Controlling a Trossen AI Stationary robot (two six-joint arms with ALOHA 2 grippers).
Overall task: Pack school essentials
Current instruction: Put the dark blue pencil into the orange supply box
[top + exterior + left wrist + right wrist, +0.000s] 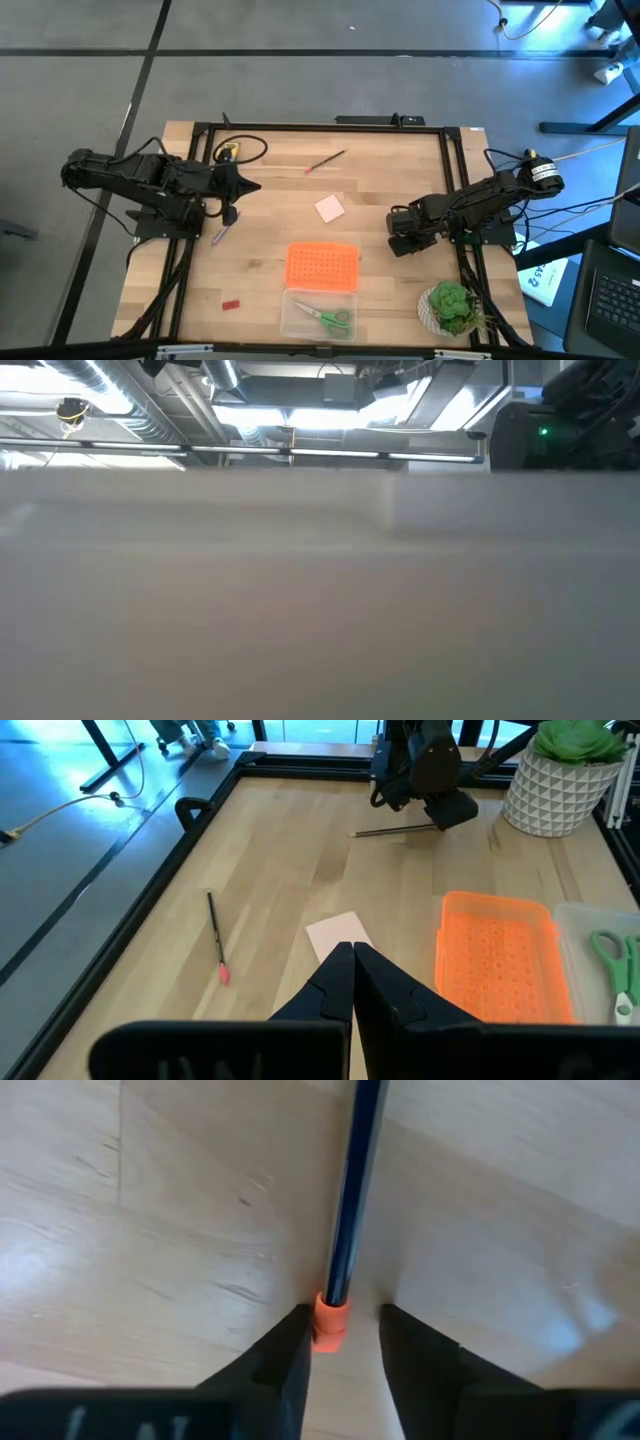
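My right gripper [400, 240] points down at the table's right part and is open. In the right wrist view its fingers [290, 1355] stand on either side of the orange end [331, 1323] of a dark pencil [355, 1190] lying flat on the wood. My left gripper [352, 970] is shut and hovers near the left side [245, 186]. A pink pad [330, 208], a black pencil with a red end [326, 162], a purple pen [221, 233] and a tiny red block [232, 303] lie on the table. The green-handled scissors [328, 316] lie inside the clear box [292, 322]. My right gripper comes from above with its fingers across the dark pencil at its orange end [331, 1323]. That end sits close against one finger [295, 1350] and apart from the other. I cannot tell whether the finger touches it. The pencil lies flat on the table.
An orange perforated lid [322, 265] lies just beyond the clear box at the near edge. A potted plant [450, 308] stands at the near right corner. A yellow piece [230, 152] lies at the far left. A pale blurred surface fills the low view.
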